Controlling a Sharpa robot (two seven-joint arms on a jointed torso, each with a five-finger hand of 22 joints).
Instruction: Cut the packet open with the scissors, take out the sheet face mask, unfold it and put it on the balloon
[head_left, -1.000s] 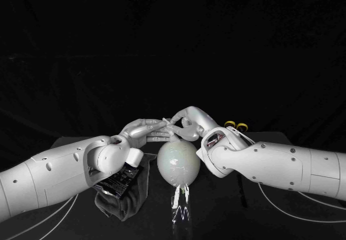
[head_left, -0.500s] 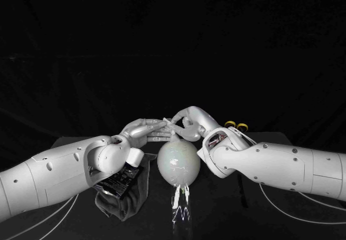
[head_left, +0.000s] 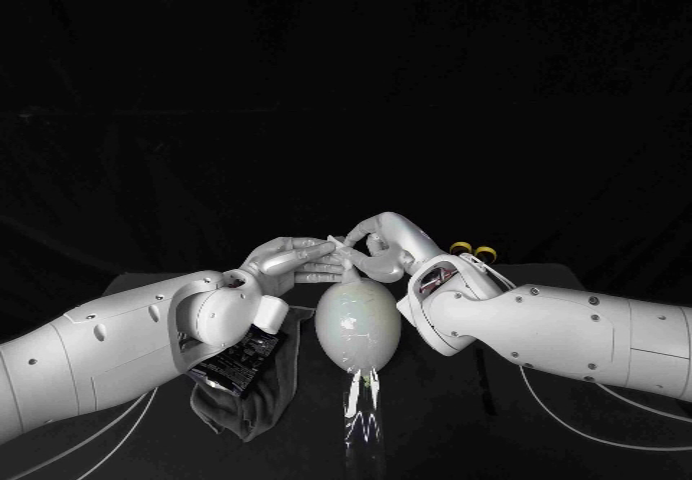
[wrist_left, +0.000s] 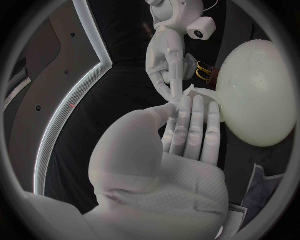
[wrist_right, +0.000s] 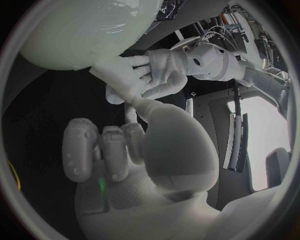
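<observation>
The pale balloon lies at the table's middle, its tied end with thin strips toward me. A white flap of the sheet mask sticks up at its far end. My left hand holds the flap against its straight fingers. My right hand meets it from the other side and pinches the same flap, other fingers curled. The balloon bulges beside both hands. The black packet lies under my left forearm. Yellow-handled scissors show behind my right wrist.
A dark cloth lies under the packet at the left front of the black table. White cables run across the table by my right arm.
My right arm has edged very slightly to the right. Both hands stay together at the flap above the balloon.
</observation>
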